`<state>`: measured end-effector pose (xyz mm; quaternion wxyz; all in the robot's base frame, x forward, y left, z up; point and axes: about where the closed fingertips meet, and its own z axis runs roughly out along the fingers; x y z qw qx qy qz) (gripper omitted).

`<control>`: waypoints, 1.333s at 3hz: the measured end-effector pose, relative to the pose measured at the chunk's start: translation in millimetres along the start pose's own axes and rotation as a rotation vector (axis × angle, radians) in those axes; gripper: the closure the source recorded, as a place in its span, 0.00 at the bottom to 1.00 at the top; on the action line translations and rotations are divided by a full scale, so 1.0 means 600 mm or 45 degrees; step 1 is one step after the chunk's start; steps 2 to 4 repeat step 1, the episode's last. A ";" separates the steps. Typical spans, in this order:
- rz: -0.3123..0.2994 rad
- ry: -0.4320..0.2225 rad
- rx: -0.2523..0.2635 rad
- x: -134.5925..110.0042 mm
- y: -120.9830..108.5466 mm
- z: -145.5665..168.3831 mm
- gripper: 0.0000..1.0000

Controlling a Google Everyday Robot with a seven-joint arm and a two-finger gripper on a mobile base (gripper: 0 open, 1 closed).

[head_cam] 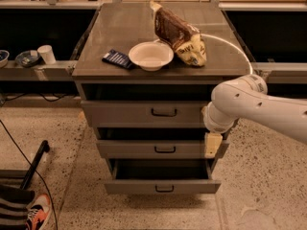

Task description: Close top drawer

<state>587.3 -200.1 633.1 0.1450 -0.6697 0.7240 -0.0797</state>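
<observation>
Top drawer (pixel 129 115): highest of 3 in grey cabinet (pixel 120 28), stands pulled out partway, dark gap showing betw. its front panel & cabinet top; small black loop handle (pixel 164 112) at centre of panel. Below: middle drawer (pixel 139 149) out a bit further, bottom drawer (pixel 139 187) out furthest, w/ dark interior open to view. Gripper (pixel 213 145): at rt end of drawer fronts, hangs under white arm (pixel 259 104) extending from rt; cream-coloured tip overlaps rt end of middle drawer's front, just below top drawer's lower rt corner. Fully open, nothing in its hold; can't tell whether touching either panel. On cabinet top: white bowl (pixel 151 55) near front edge, dark blue packet (pixel 118 59) just left of it, brown & yellow bag (pixel 181 35) just rt of bowl & behind it. Thin white cable (pixel 235 47) arcs over rt side of top. Left of cabinet: low ledge w/ white cup (pixel 46 54) & small dish (pixel 26 58). Floor speckled, w/ shoe (pixel 37 211) at bottom-left corner.
</observation>
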 end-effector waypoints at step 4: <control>0.000 0.000 0.000 0.000 0.000 0.000 0.00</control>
